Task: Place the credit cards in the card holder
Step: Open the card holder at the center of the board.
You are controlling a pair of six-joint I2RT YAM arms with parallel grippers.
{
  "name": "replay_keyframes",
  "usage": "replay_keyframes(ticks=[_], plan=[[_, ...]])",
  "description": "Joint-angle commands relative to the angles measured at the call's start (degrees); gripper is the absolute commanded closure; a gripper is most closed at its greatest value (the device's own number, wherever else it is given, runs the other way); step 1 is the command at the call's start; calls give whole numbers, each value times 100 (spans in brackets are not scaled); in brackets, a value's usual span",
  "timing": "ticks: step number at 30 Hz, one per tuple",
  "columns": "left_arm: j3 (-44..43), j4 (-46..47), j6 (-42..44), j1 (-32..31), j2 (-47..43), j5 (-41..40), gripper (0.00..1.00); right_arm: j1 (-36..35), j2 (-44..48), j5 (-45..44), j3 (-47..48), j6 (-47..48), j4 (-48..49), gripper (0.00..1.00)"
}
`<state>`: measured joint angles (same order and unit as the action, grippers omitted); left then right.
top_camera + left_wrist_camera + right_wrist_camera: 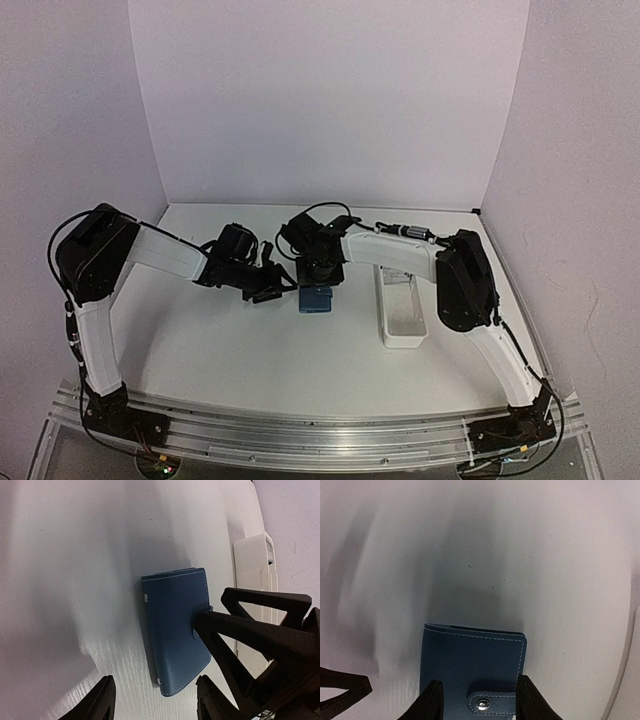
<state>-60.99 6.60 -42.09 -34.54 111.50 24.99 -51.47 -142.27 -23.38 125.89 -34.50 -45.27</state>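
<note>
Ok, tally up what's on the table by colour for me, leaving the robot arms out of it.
Blue: 1, the card holder, closed with its strap snapped.
White: 1, the long tray.
Pale grey credit cards: 0 in view; the tray's inside is too unclear to rule any out.
Total: 2

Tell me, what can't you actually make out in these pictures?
No credit cards can be identified in any view. In the top view, the inside of the white tray is too small and pale to show whether any lie there.
The inside of the card holder is hidden. Both wrist views show it closed with its strap snapped.
Its near edge is cut off by the bottom of the right wrist view. In the top view, the right gripper covers its far part.
</note>
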Motion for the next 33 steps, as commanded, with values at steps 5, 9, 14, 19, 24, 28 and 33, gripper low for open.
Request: replay_keyframes(ticks=[5,9,14,19,24,28,33], plan=[[145,468,-258,16,113,-334,45,-210,-202,-187,59,62,-230,57],[163,532,-273,18,137,-433,46,-234,-253,-299,8,69,-317,59],[173,540,-283,16,144,-425,47,-239,-214,-414,-78,99,-402,62],[226,612,-326,-52,168,-398,48,-262,-155,-516,-217,100,-438,69],[338,767,-423,-178,203,-335,49,-264,-171,-606,-309,61,-430,78],[449,950,-474,-265,243,-345,52,-265,-177,-649,-310,92,-400,90],[551,1213,-537,-372,293,-267,52,-257,-104,-631,-433,67,-211,100]])
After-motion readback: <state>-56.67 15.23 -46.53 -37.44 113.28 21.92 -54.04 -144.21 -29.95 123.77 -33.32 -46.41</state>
